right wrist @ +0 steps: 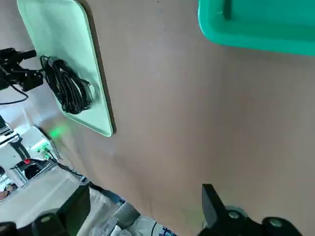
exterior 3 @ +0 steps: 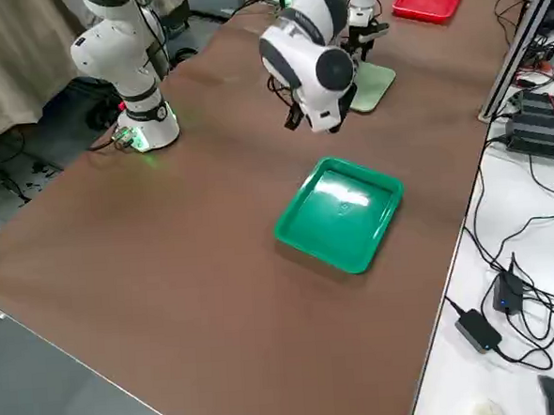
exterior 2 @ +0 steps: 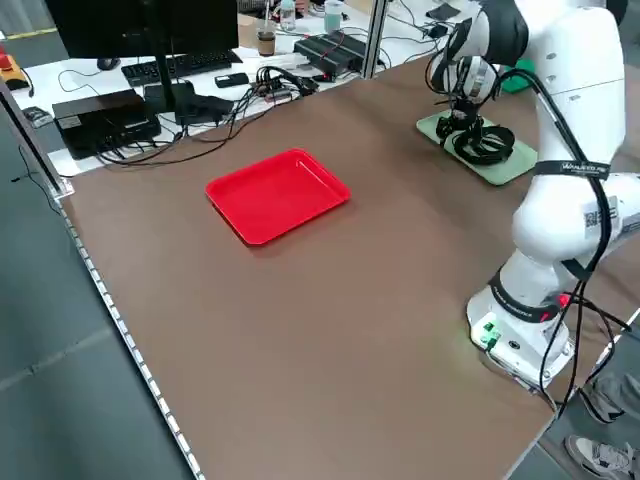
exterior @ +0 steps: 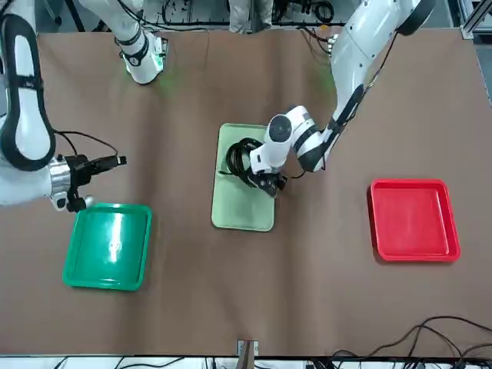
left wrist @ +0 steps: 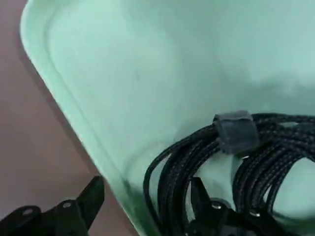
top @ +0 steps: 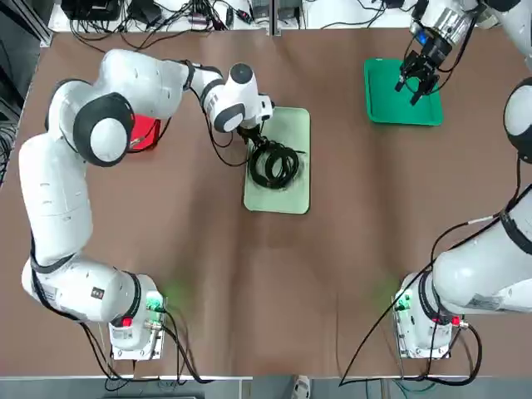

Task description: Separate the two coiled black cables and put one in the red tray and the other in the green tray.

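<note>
The two coiled black cables (top: pixel 274 163) lie overlapping as one bundle on a pale mint tray (top: pixel 283 199) at mid-table. My left gripper (top: pixel 249 137) is down at the bundle's edge and open. In the left wrist view, strands of cable (left wrist: pixel 170 179) and the mint tray's rim sit between its fingers (left wrist: pixel 81 204). The red tray (exterior: pixel 413 219) lies empty on the robot's left, partly under the left arm in the top view. My right gripper (top: pixel 418 81) hovers open and empty over the green tray (top: pixel 401 93), which is also empty.
A black strap (left wrist: pixel 235 130) binds one coil. Bare brown table surrounds the trays. Both arm bases (top: pixel 133 328) stand at the near edge. Loose wiring and electronics (exterior 2: pixel 180 95) lie beyond the table's far edge.
</note>
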Robot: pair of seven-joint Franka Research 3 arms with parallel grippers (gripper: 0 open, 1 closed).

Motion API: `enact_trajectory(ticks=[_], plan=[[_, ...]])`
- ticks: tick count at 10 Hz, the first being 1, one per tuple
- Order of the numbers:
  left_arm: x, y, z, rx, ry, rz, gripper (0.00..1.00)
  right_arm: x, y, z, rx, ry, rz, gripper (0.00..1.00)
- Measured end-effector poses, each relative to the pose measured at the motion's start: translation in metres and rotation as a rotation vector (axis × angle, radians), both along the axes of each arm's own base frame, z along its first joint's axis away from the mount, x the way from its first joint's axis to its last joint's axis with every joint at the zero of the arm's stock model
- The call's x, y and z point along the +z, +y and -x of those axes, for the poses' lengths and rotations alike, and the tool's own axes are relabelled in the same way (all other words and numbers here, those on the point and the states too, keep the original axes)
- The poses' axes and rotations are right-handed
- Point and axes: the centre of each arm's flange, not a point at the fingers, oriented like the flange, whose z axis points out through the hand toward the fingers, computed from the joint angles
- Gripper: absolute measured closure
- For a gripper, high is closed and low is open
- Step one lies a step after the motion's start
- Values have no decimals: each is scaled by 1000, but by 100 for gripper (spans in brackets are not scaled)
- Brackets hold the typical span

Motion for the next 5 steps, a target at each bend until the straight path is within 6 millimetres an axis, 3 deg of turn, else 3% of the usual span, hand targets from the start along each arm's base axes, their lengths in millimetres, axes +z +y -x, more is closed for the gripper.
enact_trajectory(ticks=[5], plan=[[2, -12, 8, -1, -2, 2, 21, -8, 0, 0, 7, 8, -7, 0]])
